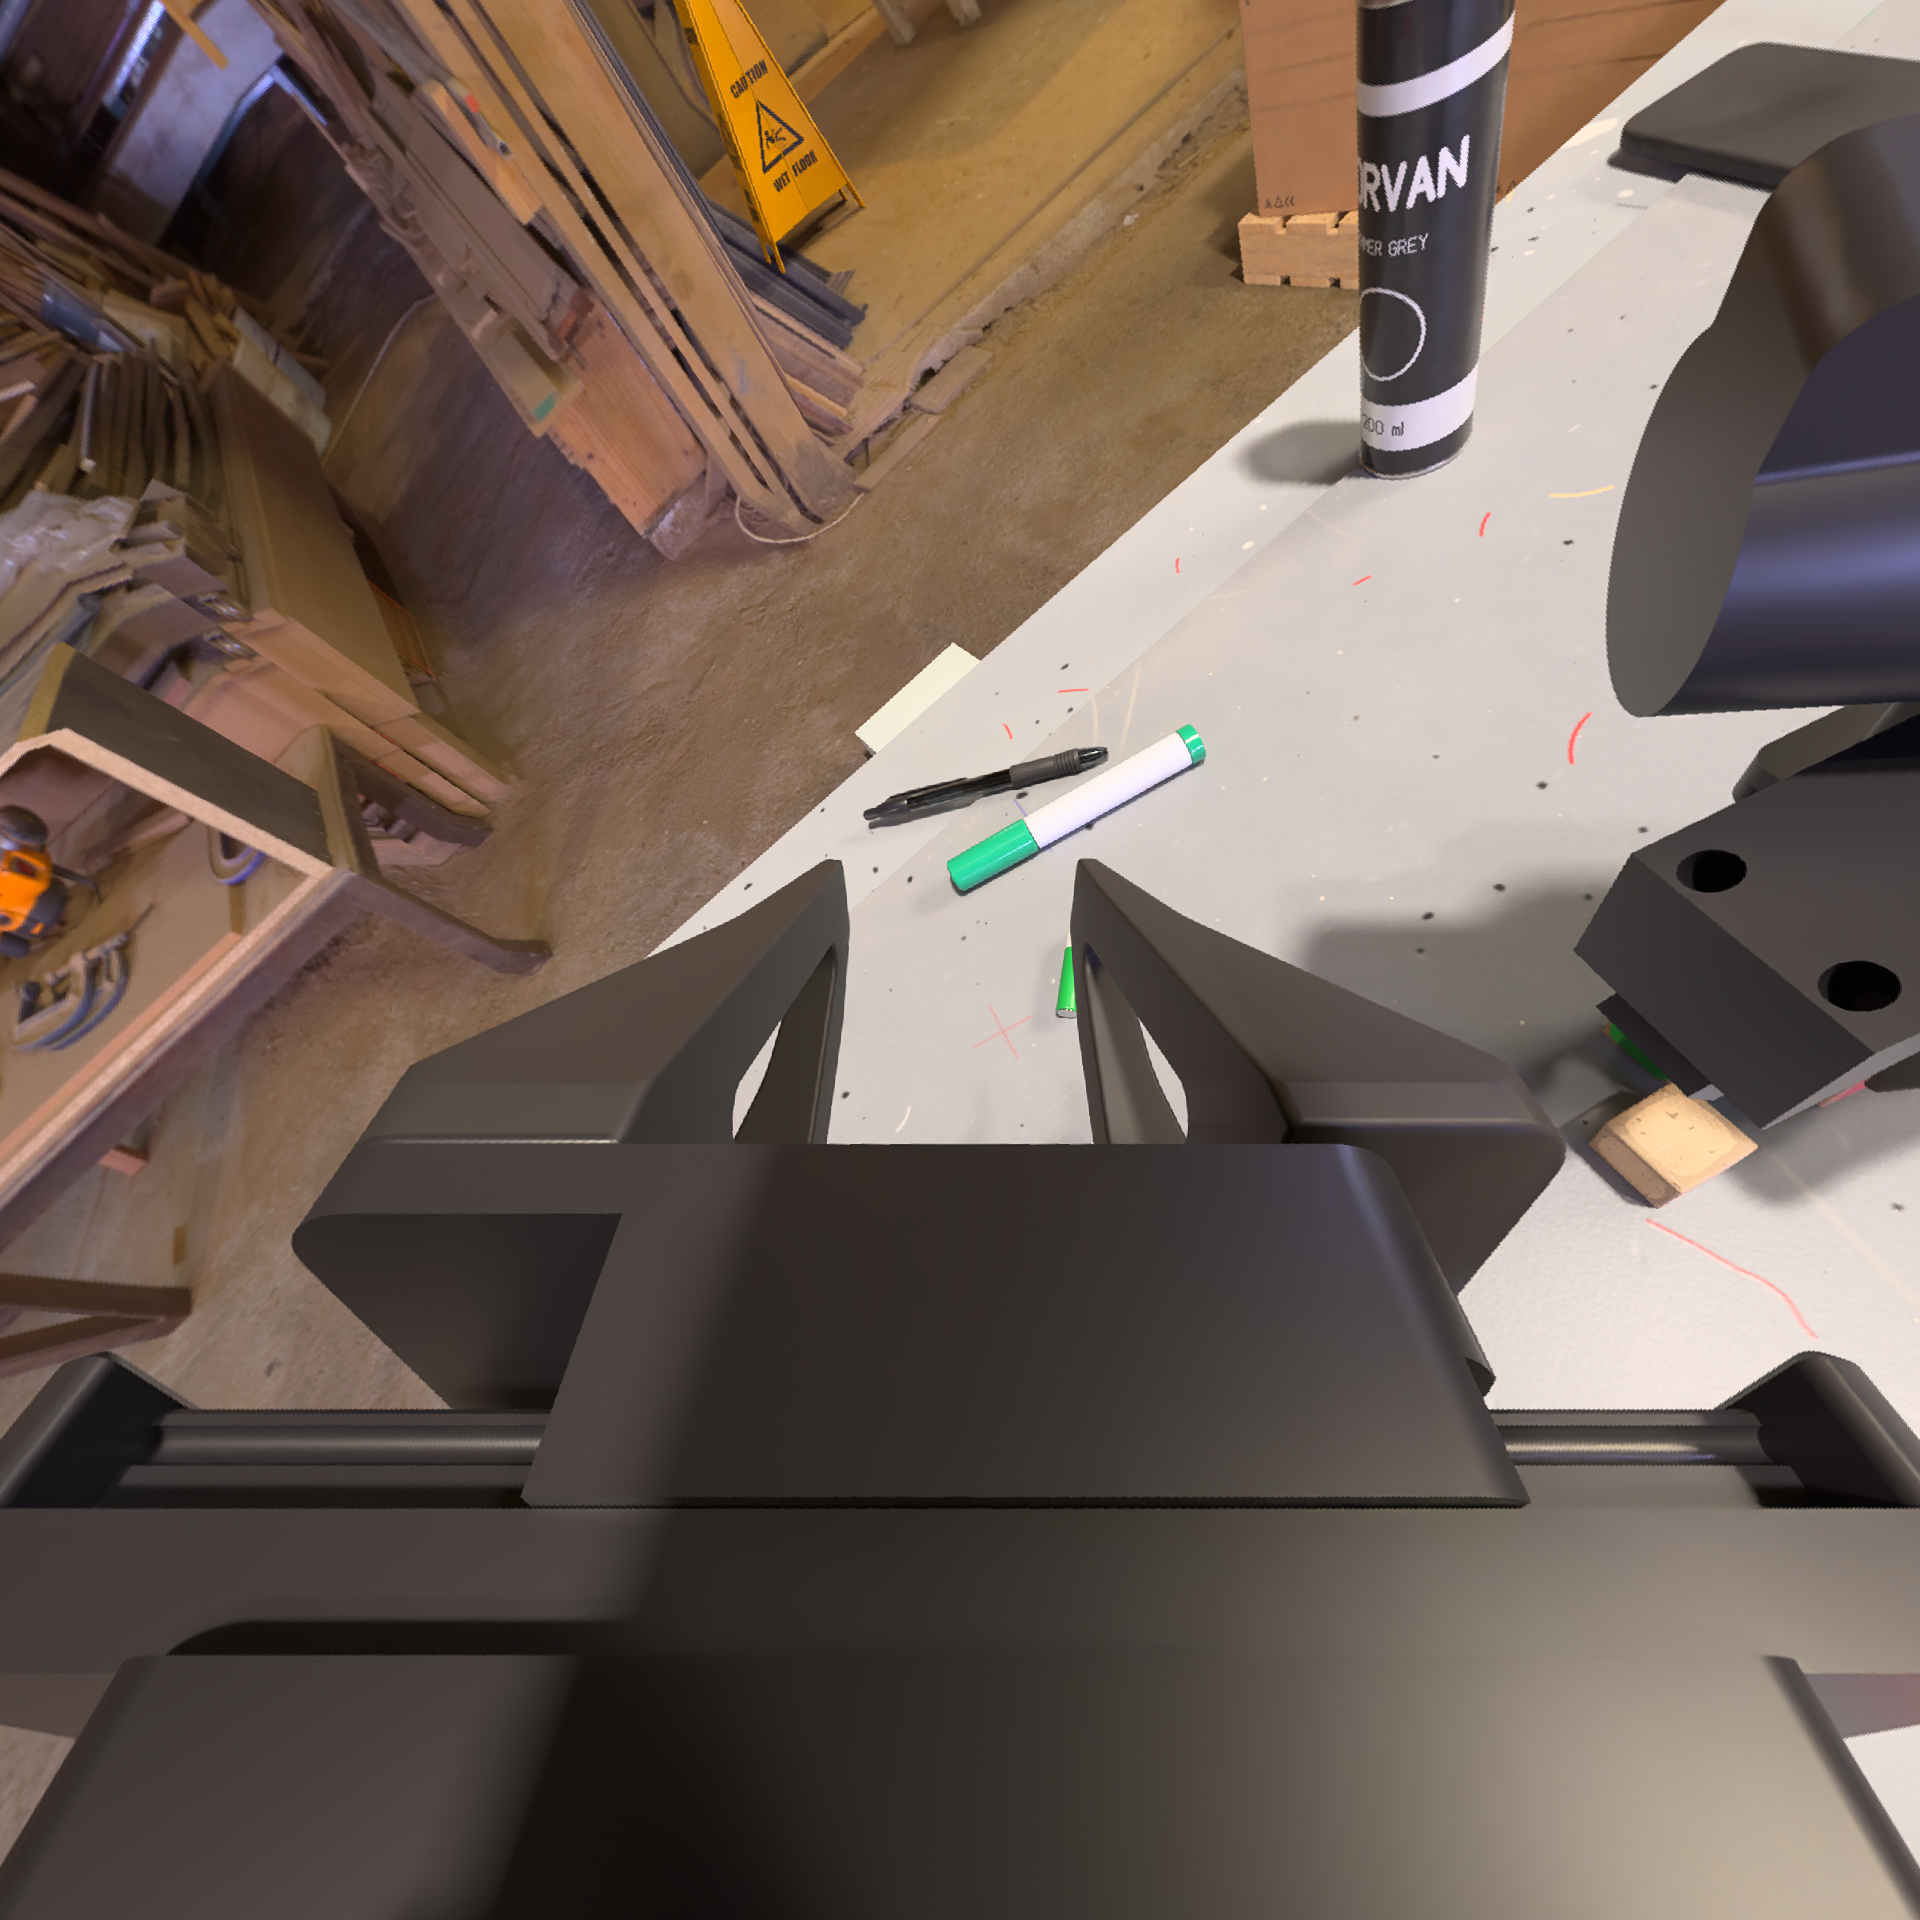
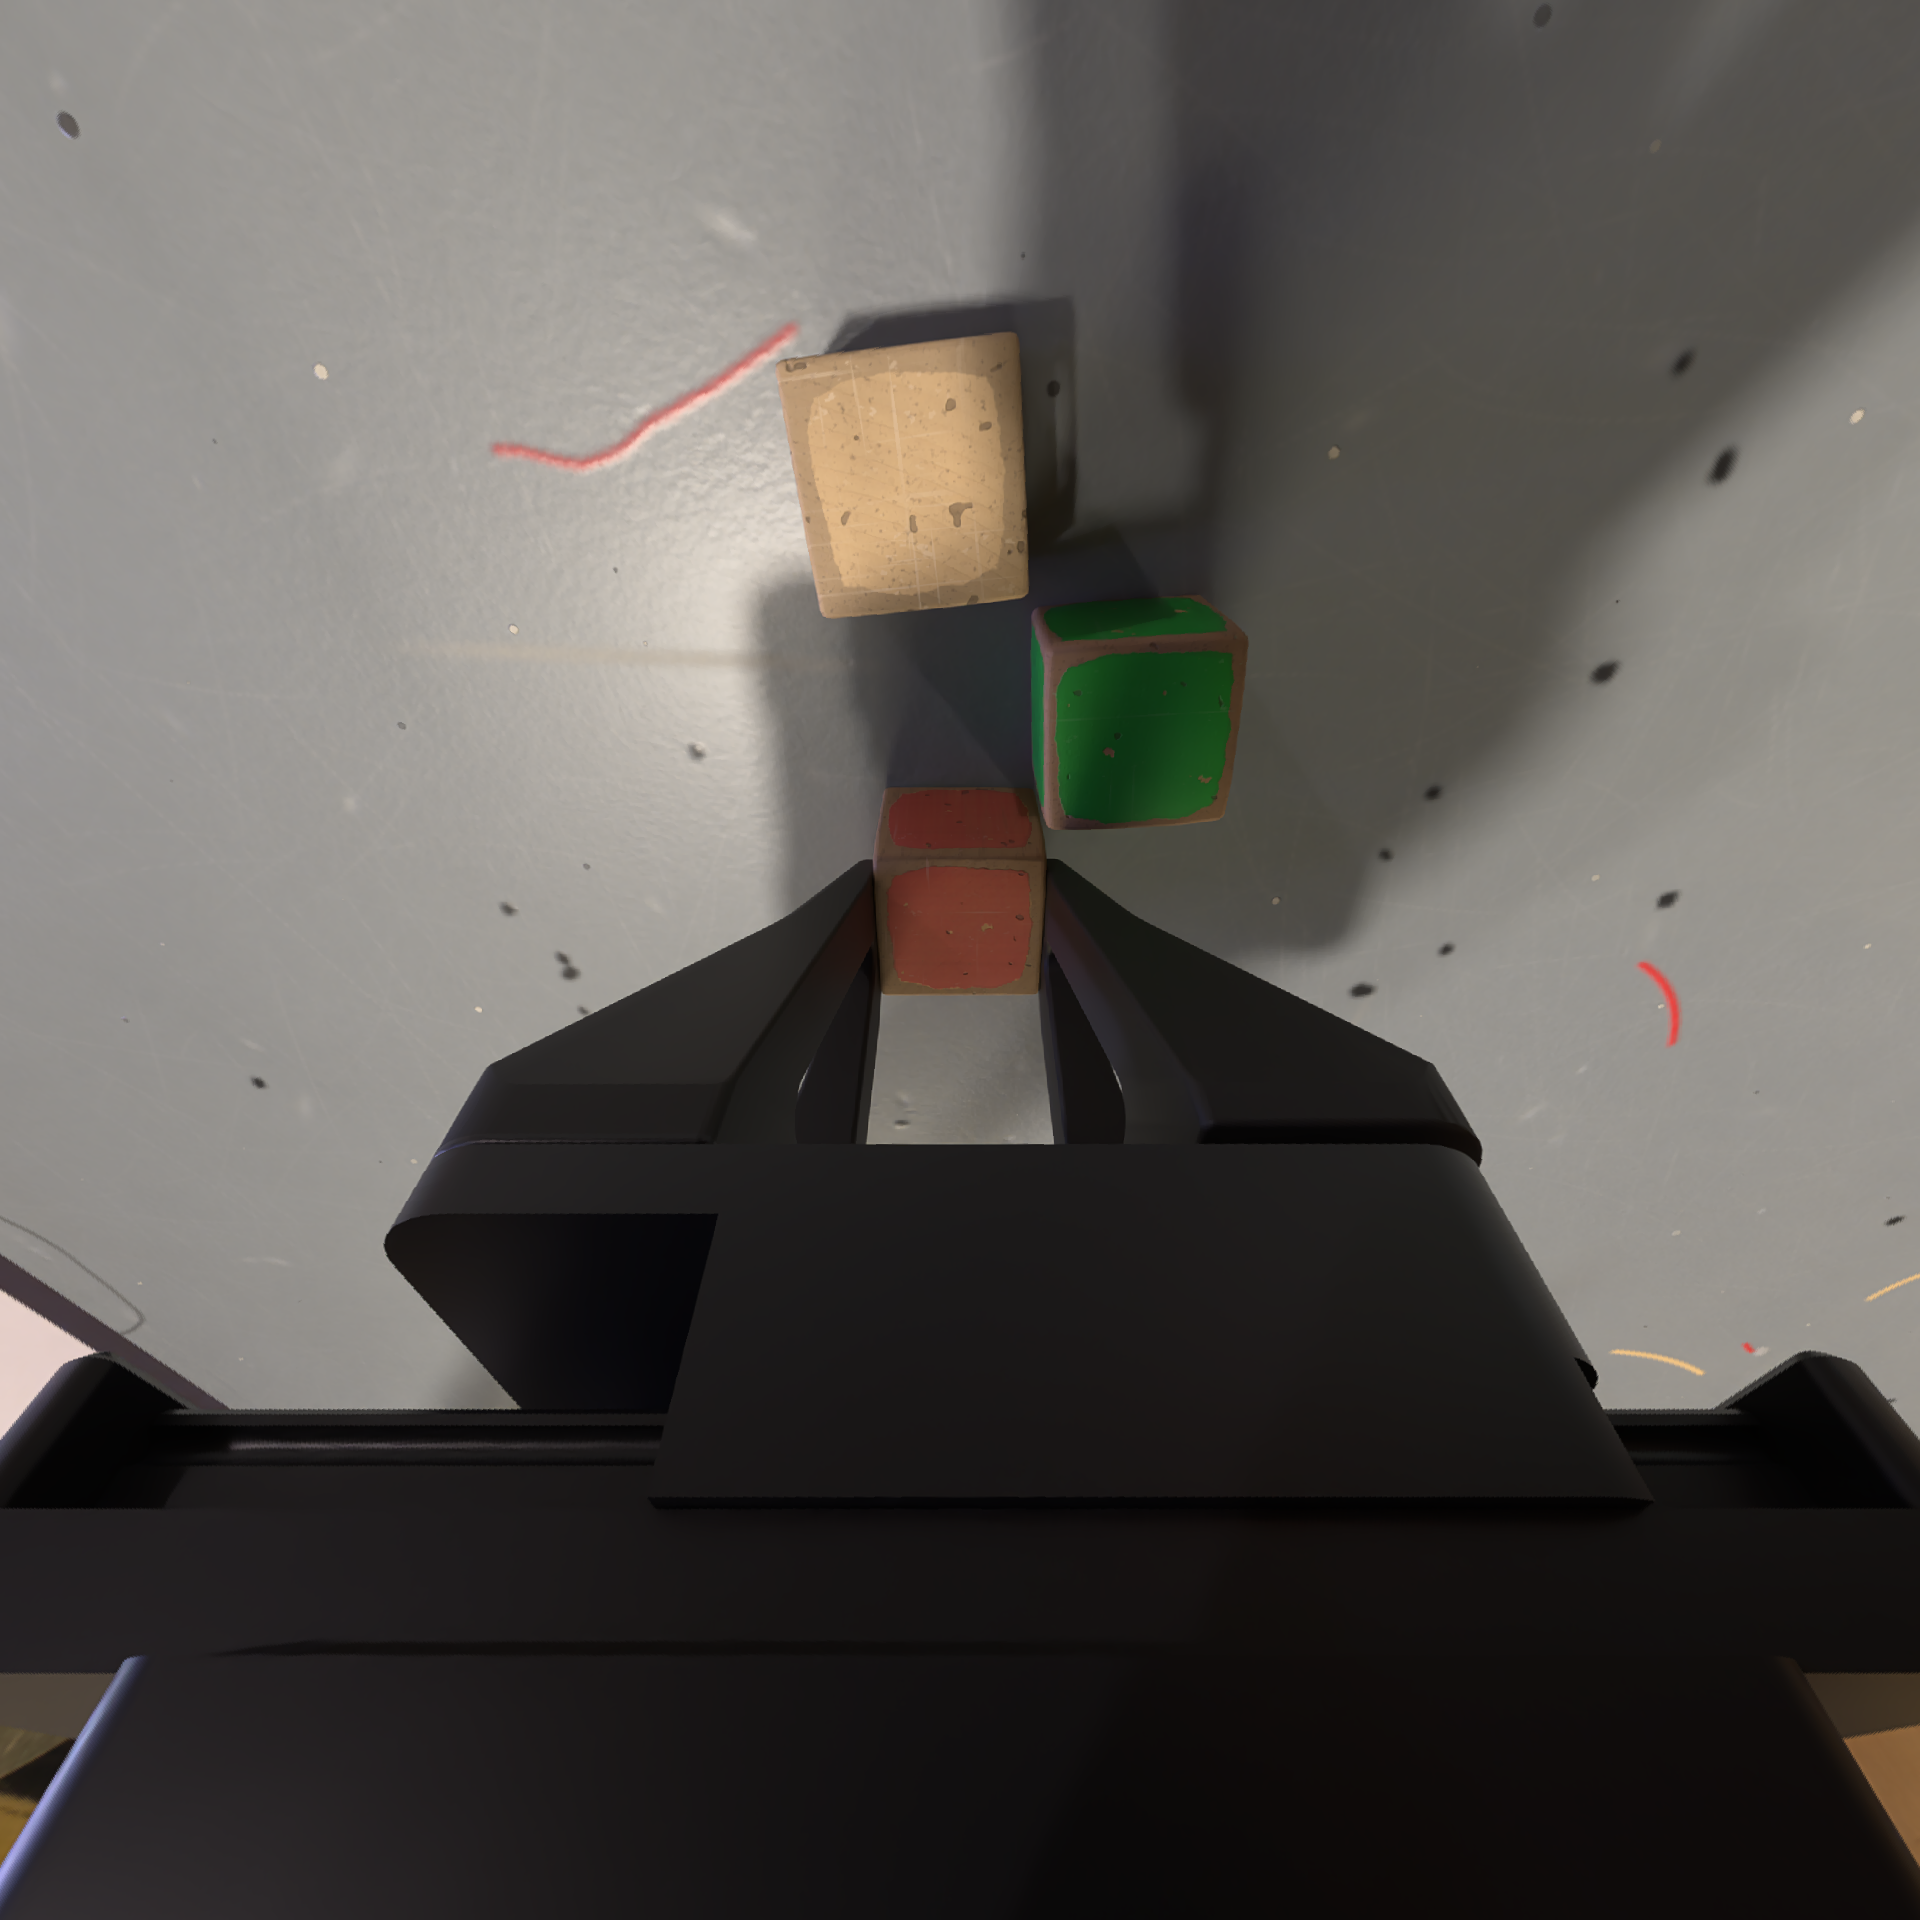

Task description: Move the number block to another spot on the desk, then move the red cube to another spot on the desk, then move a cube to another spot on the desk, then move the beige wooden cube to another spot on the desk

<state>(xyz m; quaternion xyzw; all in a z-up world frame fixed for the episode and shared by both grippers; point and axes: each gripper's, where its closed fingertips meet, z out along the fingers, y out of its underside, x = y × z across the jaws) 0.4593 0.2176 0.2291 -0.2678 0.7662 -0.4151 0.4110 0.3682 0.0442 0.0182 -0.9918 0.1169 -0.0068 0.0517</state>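
From the left wrist view we see a workshop on the left: stacked timber planks [image 1: 582,312], a yellow floor sign [image 1: 769,125] on a dusty floor, and a wooden bench [image 1: 208,935] lower down. The pale grey desk [image 1: 1299,727], speckled with dark dots and red scribbles, runs diagonally across the right half. Our left gripper [image 1: 961,883] hangs above its edge with fingers spread and nothing between them. Just beyond lie a black pen [image 1: 987,784] and a green-capped white marker [image 1: 1081,805], side by side; a small green cylinder [image 1: 1066,982] peeks out beside the right finger. Farther back a black spray can [image 1: 1429,239] stands upright. On the right the other arm [image 1: 1787,520] blocks much of the desk, and the beige wooden cube [image 1: 1673,1143] shows beneath it.

In the right wrist view we look down on the same desk. The beige wooden cube sits farthest out, a green cube [image 2: 1138,717] just beside it, nearer and to the right. Our right gripper [image 2: 961,878] pinches the red cube [image 2: 958,925] between both fingertips. We cannot tell whether the cube is touching the desk or raised off it.
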